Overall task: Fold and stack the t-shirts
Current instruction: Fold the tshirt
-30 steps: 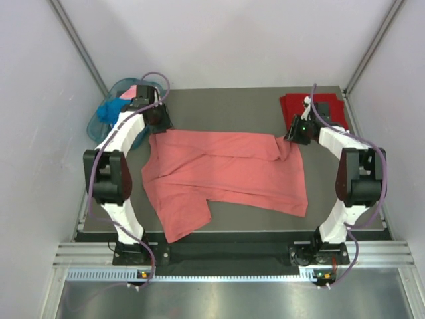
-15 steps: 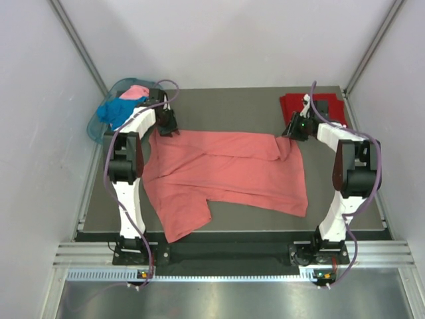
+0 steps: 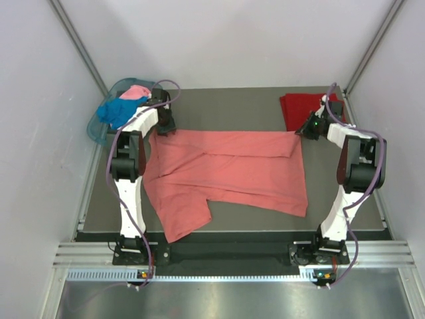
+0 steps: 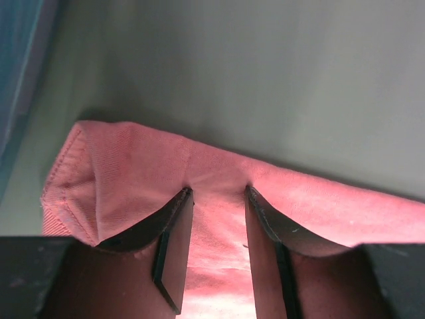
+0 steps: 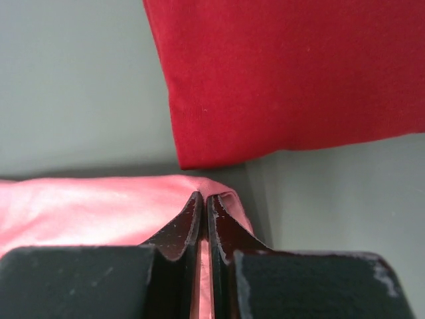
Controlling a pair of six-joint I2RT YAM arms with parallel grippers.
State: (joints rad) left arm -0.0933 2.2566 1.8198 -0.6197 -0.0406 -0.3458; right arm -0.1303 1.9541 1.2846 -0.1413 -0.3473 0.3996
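Note:
The salmon-coral t-shirt (image 3: 226,173) lies spread across the table, one part hanging towards the near edge. My left gripper (image 3: 165,126) is at its far left corner; in the left wrist view (image 4: 217,189) the jaws stand apart with the shirt cloth (image 4: 133,159) under and between them. My right gripper (image 3: 307,129) is shut on the shirt's far right corner (image 5: 99,206), jaws pinched together (image 5: 204,196). The folded dark red t-shirt (image 3: 299,106) lies just behind it (image 5: 292,73). The bright blue t-shirt (image 3: 116,109) and the light pink t-shirt (image 3: 136,91) sit in the basket.
The translucent teal basket (image 3: 96,129) stands at the far left corner of the table, close behind my left gripper; its wall shows in the left wrist view (image 4: 20,66). White walls close in on both sides and at the back.
My right gripper has pulled the shirt's far right corner rightward, flattening the far edge. My left arm has come down at the shirt's far left corner.

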